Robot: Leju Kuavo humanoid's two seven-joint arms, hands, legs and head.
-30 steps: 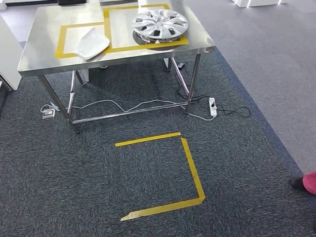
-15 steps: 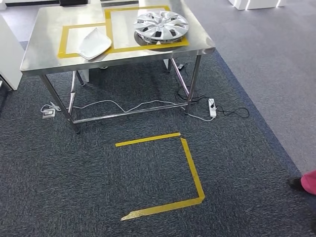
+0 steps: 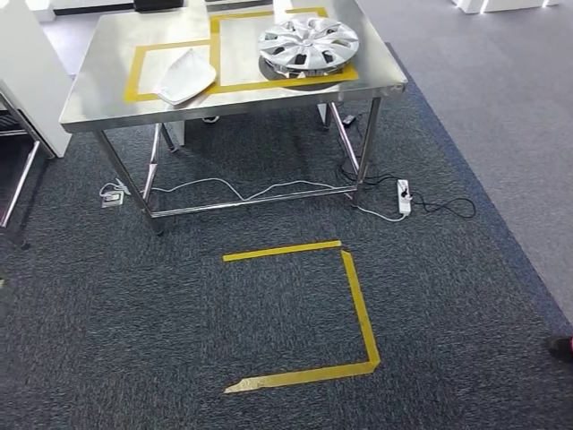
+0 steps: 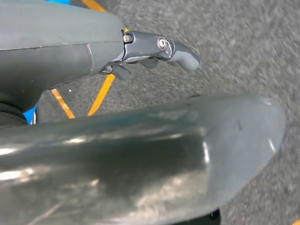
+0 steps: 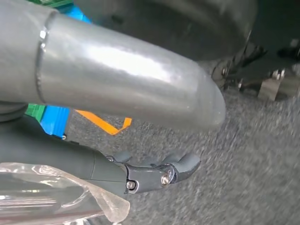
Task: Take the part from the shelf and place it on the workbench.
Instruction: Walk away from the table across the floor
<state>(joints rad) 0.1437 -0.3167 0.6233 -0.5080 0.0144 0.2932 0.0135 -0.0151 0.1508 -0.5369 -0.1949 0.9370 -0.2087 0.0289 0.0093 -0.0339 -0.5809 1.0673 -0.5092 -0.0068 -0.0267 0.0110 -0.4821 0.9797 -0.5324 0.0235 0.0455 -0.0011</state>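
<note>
Stainless steel surface (image 3: 101, 85) on dark grey carpet (image 3: 135, 313), yellow tape outlines on both. Silver hubcap (image 3: 309, 43) lies flat at surface's right end; white triangular plastic part (image 3: 184, 75) left of it, tip pointing away. Left robot hand (image 4: 155, 49), right robot hand (image 5: 155, 171): both empty

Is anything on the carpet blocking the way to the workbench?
Nothing visible does. The carpet before the workbench carries flat yellow tape; cables and a power strip lie under and beside it, off the path.

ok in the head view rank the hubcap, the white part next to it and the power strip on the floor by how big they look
1. hubcap
2. white part
3. power strip

The strip lies farther from the camera and looks smallest by far.
</note>
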